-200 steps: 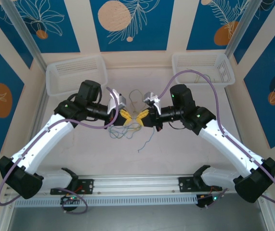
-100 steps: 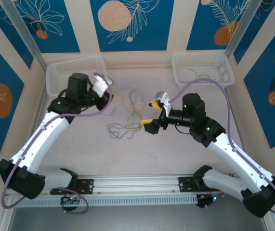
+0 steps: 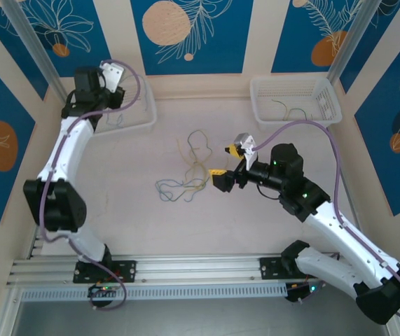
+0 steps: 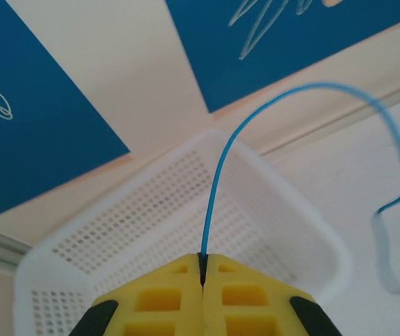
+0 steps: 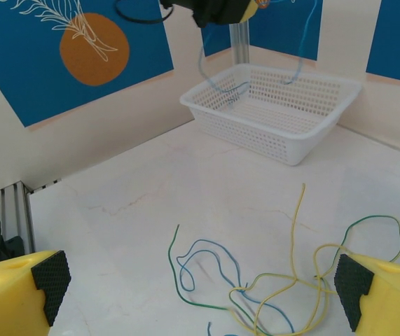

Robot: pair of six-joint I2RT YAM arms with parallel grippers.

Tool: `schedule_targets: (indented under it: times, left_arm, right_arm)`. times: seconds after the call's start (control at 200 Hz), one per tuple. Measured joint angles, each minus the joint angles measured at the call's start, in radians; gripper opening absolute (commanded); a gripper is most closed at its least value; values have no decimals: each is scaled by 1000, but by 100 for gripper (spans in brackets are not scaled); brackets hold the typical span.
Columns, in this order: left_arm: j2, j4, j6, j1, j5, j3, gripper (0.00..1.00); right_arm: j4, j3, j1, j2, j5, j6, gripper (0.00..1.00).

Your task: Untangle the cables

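The left fingers (image 4: 161,301) are clamped on one blue cable (image 4: 217,175), held above the basket (image 4: 284,210) at the far left corner of the bench (image 3: 126,217). The right fingers (image 5: 10,297) stand wide apart beside the tangled cables (image 3: 185,178) at bench centre.

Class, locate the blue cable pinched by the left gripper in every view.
Left wrist: blue cable rises from the shut left gripper, arching right above the white basket.
Top external: hangs over the far-left basket.
Right wrist: dangles at top centre, over the basket.
Shared landmark: the white basket.
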Motion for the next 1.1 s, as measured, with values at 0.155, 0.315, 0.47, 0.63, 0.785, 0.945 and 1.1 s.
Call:
schedule_targets:
  times: [0.155,0.315,0.47,0.63,0.785,0.945,1.1]
  left_arm:
    - [239,-81,116,50,40,282,0]
    - [420,-166,189,75,71,513,0]
    - [478,-181,221,80,79,541,0]
    - [515,-187,227,80,82,537,0]
    - [527,-155,240,80,69,490,48]
    - [534,-103,216,80,34,426,100]
    - [512,-35,139,81,26,356,100]
  right_arm:
    - [1,-11,0,-31,0,11,100]
    - [1,-11,0,-49,0,18,100]
    - [-7,-11,1,-57,0,18,100]
    - [-16,-11,2,-76,5,18,100]
    - [-18,-13,2,-124,12,18,100]
    - [-10,-39,2,-168,50,21,100]
    - [-10,-48,2,-157,85,29,99]
